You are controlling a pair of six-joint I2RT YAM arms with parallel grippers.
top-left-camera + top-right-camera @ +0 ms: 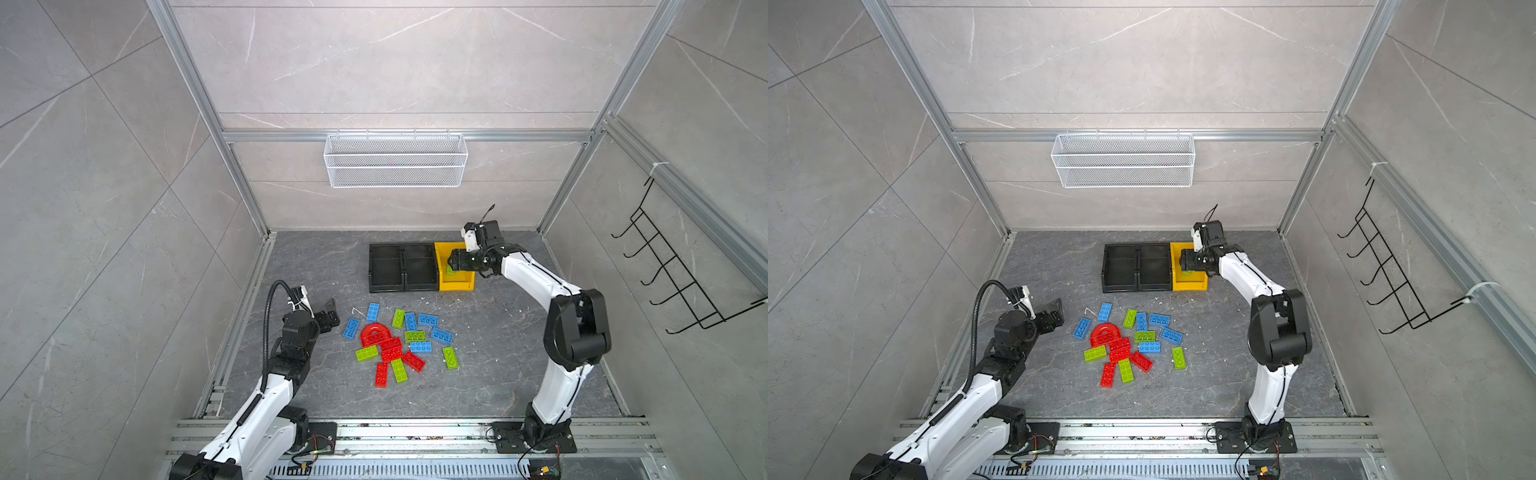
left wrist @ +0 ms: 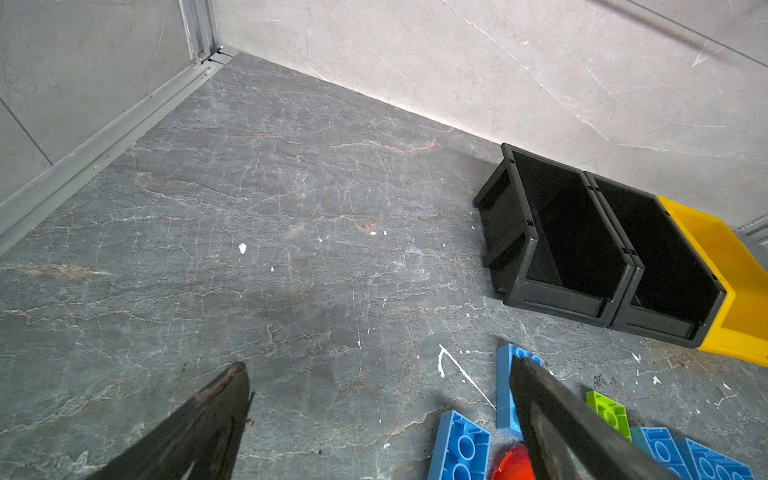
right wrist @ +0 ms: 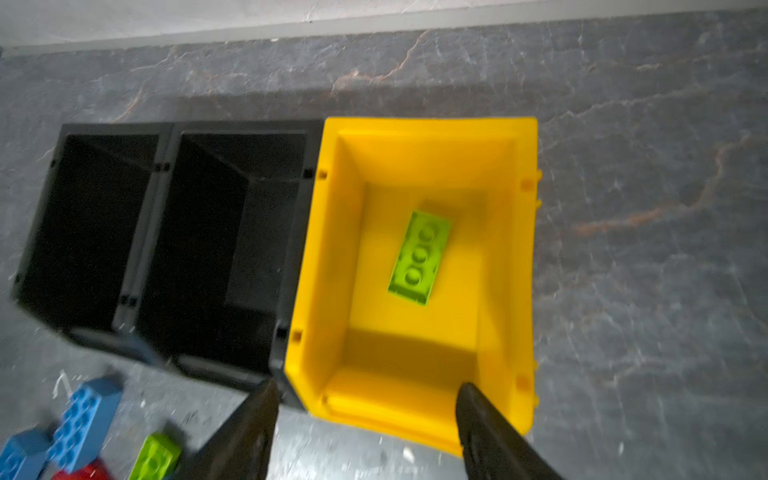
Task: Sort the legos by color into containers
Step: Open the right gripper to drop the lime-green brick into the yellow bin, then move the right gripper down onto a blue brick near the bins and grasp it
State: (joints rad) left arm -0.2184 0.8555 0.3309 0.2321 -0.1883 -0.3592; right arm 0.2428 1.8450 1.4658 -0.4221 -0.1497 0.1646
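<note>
The legos [image 1: 395, 340], red, blue and lime green bricks plus a red arch piece [image 1: 375, 332], lie in a loose pile mid-floor in both top views. Behind the pile stand the containers: two black bins [image 1: 386, 286] [image 1: 420, 286], both empty, and a yellow bin [image 1: 457, 286] joined on their right. A single green brick [image 3: 419, 257] lies flat on the yellow bin's [image 3: 332, 232] floor. My right gripper [image 3: 368, 388] hovers open above that bin, holding nothing. Left of the pile, my left gripper [image 2: 379, 365] stands wide open and empty beside two blue bricks [image 2: 459, 446].
A white wire basket [image 1: 395, 160] hangs on the back wall. A black wire rack [image 1: 673, 274] hangs on the right wall. Aluminium rails [image 1: 415, 432] run along the front edge by the arm bases. Bare floor lies left of the bins [image 2: 291, 249].
</note>
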